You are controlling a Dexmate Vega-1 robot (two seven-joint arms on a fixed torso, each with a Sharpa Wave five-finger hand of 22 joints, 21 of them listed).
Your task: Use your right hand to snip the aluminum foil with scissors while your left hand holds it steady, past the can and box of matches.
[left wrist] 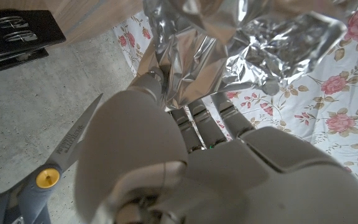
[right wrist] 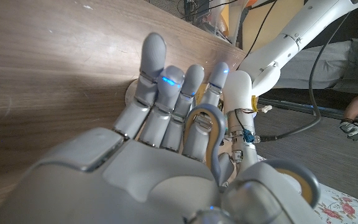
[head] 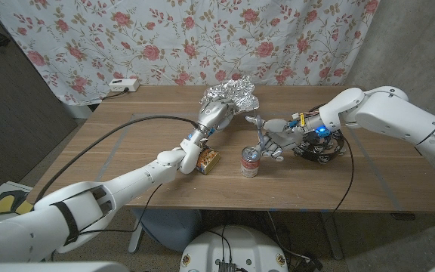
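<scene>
Two hands are already at work, so the setup part of the job looks done: the left hand (head: 211,117) grips the crumpled sheet of foil (head: 230,96) and holds it raised above the far middle of the table (head: 368,170), while the right hand (head: 278,138) has its fingers threaded through the handles of the scissors (head: 257,123), whose blades point toward the foil's lower edge. Judging from how things lie, the snip itself is what remains; no cut edge is visible in the foil, though its creases would make a small one hard to spot. In the head view the can (head: 250,162) stands on the near part of the table, just in front of the right hand, and the box of matches (head: 208,160) sits near it under the left forearm, both on the robot's side of the foil. Up close, the left wrist view shows what the head view cannot: the fingers (left wrist: 197,118) are closed into the folds of foil (left wrist: 260,43), and a scissor blade (left wrist: 73,140) with its yellow pivot lies just beside that hand, not yet touching the foil. From the right wrist view come the grey handle loops (right wrist: 211,134) wrapped around the right hand's fingers (right wrist: 166,93), a detail too small to read from above.
</scene>
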